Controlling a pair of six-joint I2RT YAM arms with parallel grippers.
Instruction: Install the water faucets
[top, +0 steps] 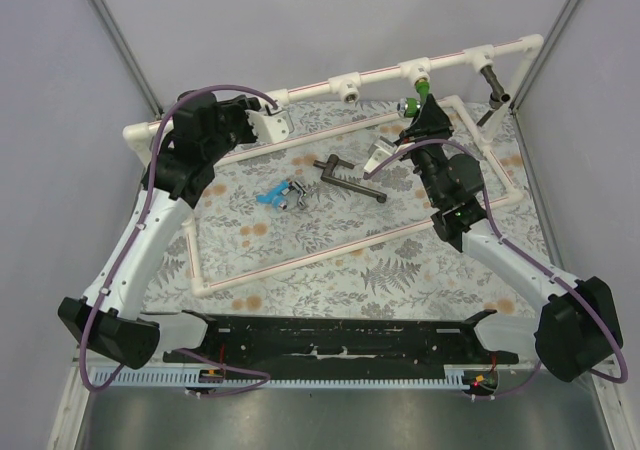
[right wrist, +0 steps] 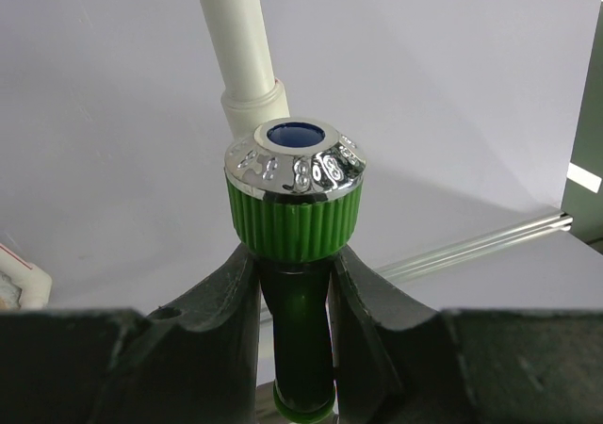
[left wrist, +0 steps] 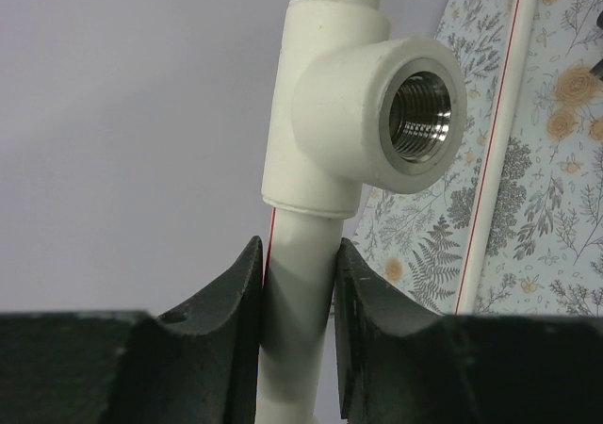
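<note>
At 10 o'clock, left gripper clamps white pipe; at 1 o'clock, right gripper clamps green faucet, apparently seated in tee fitting.

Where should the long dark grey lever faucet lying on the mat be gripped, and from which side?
Probably take the dark grey faucet by its straight shaft, midway, from above, fingers across its narrow width. It lies flat and diagonal on the floral mat, and the crosswise lever at its far-left end would foul a grip there.
</note>
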